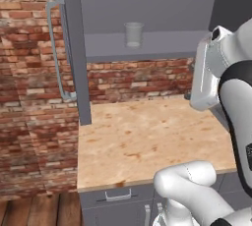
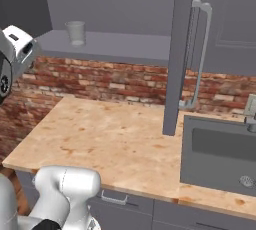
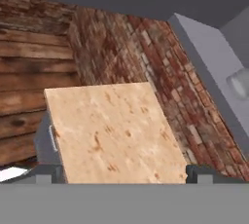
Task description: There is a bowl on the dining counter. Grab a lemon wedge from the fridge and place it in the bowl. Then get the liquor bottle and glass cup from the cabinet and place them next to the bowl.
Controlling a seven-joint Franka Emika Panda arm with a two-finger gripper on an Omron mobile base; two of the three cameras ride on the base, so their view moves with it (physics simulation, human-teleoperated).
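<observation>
- Your glass cup point(image 1: 133, 34) sits upright on the grey shelf inside the cabinet point(image 1: 147, 48), toward the left end of the shelf in the left base view. In the right base view it's up top left point(image 2: 76, 32).
- The cabinet door point(image 1: 74, 48) is swung open, edge-on, with its long bar handle point(image 1: 56, 48) sticking out to the side.
- Your hand point(image 3: 119, 174) has its two dark fingertips point(image 3: 197, 173) spread wide apart with nothing between them.
- In the hand view the cup is a pale blur at the far right edge point(image 3: 240, 83), well apart from the fingertips and off to the side, not lined up between them.
- The wood-grain counter point(image 1: 147, 141) under the cabinet runs back to the brick wall point(image 1: 138, 80).
- In the right base view, a grey sink point(image 2: 220, 154) is set into the counter on the right.
</observation>
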